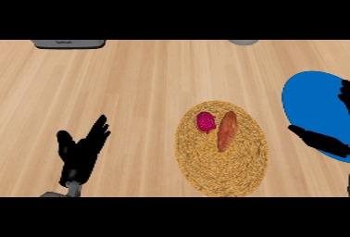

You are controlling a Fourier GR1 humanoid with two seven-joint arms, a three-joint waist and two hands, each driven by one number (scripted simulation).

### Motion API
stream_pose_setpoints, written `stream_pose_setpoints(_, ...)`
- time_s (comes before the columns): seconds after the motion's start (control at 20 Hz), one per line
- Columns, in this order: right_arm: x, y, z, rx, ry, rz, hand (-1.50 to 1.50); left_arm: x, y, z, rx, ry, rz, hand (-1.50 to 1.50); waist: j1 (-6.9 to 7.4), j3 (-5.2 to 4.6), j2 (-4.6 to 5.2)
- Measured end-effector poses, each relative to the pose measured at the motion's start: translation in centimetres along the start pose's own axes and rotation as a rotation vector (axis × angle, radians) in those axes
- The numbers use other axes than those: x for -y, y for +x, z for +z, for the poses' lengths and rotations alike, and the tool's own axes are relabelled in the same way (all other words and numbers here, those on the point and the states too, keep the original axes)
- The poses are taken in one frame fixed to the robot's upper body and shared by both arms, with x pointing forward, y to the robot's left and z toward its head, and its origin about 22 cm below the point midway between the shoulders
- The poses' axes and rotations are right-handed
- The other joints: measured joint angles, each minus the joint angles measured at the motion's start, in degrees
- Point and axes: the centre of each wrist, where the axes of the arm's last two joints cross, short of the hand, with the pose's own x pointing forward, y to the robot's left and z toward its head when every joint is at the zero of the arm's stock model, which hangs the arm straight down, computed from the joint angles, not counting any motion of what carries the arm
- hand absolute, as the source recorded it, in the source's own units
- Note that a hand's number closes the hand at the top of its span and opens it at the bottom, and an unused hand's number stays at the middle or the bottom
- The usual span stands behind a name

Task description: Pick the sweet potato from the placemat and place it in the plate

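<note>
Placemat (220,166) bears one sweet potato (227,131), one pink item (206,121); both hands (82,150) (321,141) spread wide.

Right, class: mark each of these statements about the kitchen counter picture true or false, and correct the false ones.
1. The sweet potato lies on the placemat. True.
2. The plate is red. False: it is blue.
3. A magenta item lies left of the sweet potato. True.
4. The left robot hand holds the sweet potato. False: it is open, apart from the placemat.
5. The right robot hand shows over the plate. True.
</note>
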Motion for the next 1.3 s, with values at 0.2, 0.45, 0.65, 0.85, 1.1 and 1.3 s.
stream_pose_setpoints(0.2, 0.4, 1.7, -0.1, -0.068, 0.193, 0.147, -1.5, 0.1, 0.0, -0.1, -0.001, -0.005, -0.003, 0.0, 0.15, -0.06, -0.02)
stream_pose_setpoints(0.45, -1.4, 5.1, 0.3, -0.134, 0.338, 0.273, -1.5, 0.5, -0.2, -0.5, 0.006, -0.005, -0.007, 0.0, 0.36, -0.03, 0.01)
stream_pose_setpoints(0.65, -3.4, 6.9, -0.1, -0.192, 0.396, 0.346, -1.5, 0.4, -0.4, -0.2, 0.008, -0.016, -0.006, 0.0, 0.6, 0.04, 0.03)
stream_pose_setpoints(0.85, -6.1, 7.7, -0.2, -0.219, 0.421, 0.39, -1.5, 0.6, -0.7, 0.2, 0.007, -0.012, -0.006, 0.0, 0.65, 0.08, 0.05)
stream_pose_setpoints(1.1, -9.4, 7.8, 0.9, -0.268, 0.442, 0.445, -1.5, 0.9, -0.5, 0.1, 0.012, -0.008, -0.005, 0.0, 0.56, 0.11, 0.06)
stream_pose_setpoints(1.3, -10.8, 7.6, 1.5, -0.309, 0.494, 0.445, -1.5, 1.2, -0.5, 0.1, 0.009, -0.01, -0.002, 0.0, 0.49, 0.1, 0.05)
